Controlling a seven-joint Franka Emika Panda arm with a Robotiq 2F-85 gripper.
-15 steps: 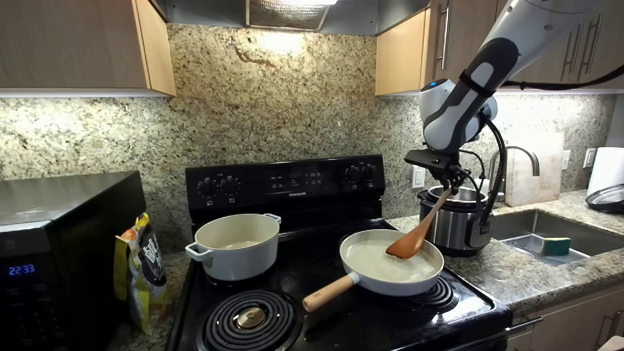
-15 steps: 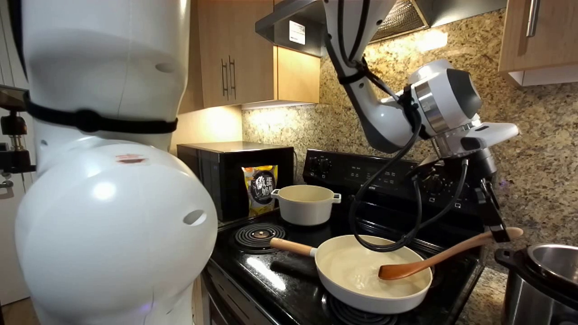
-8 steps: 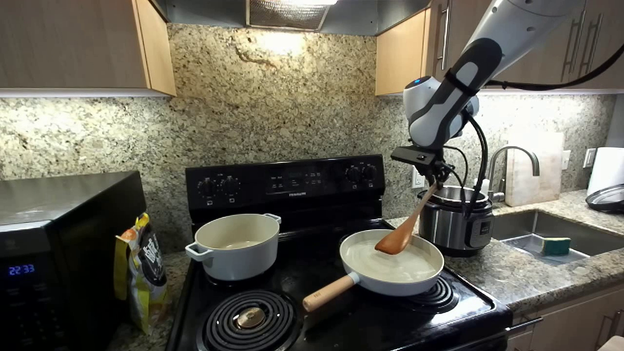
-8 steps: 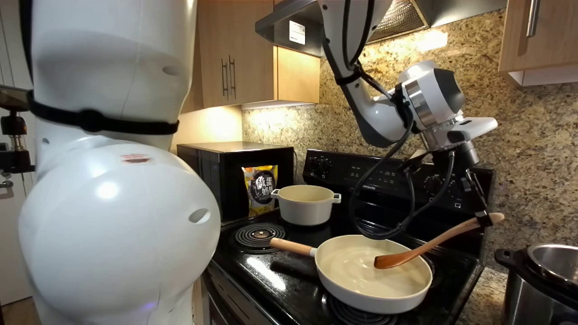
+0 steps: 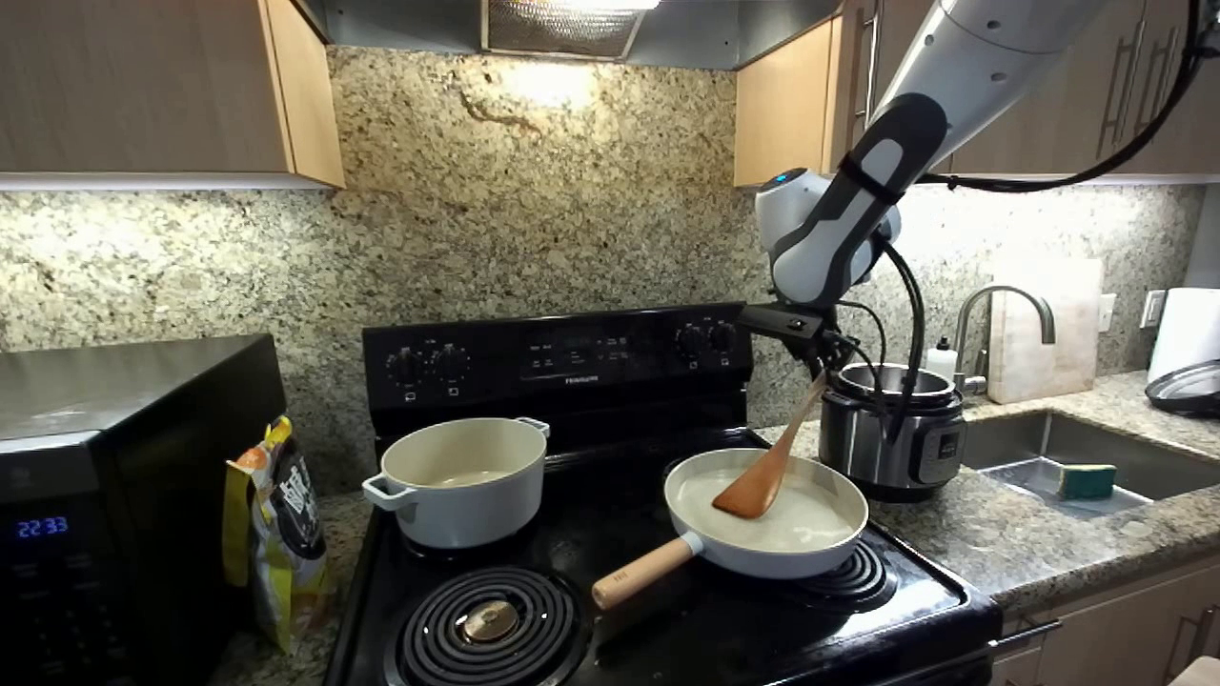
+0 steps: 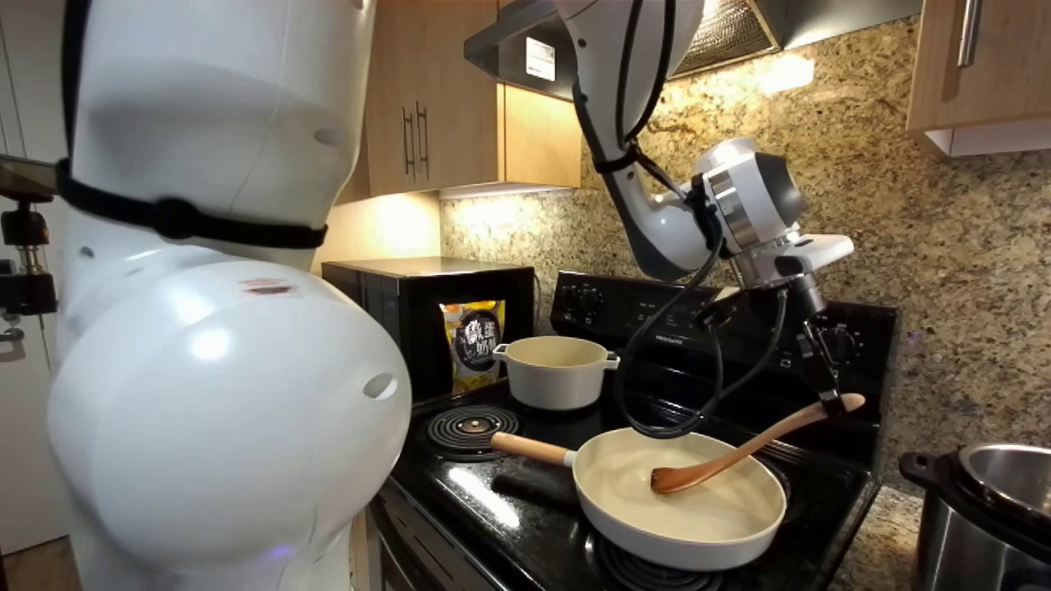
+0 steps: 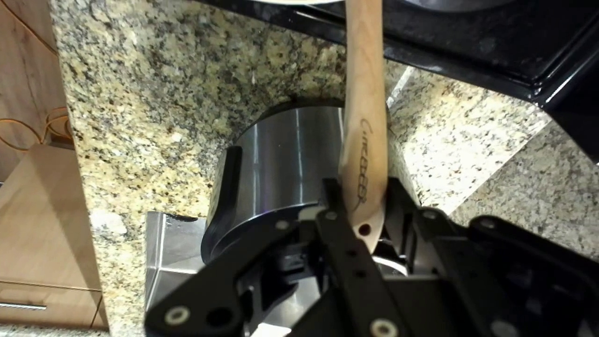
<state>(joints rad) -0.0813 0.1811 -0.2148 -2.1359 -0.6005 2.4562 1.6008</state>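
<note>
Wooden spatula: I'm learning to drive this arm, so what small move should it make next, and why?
Probably a short, gentle sweep of the wooden spatula across the frying pan: the gripper is shut on the spatula's handle, and the blade sits inside the pan with room on either side. Whether it touches bottom is unclear.

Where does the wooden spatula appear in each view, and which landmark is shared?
In an exterior view: wooden spatula right of centre, left of the steel cooker.
In an exterior view: wooden spatula lower right, left of the steel cooker.
In the wrist view: its handle, upper right of centre, overlapping the steel cooker.
Shared landmark: steel cooker.
</note>
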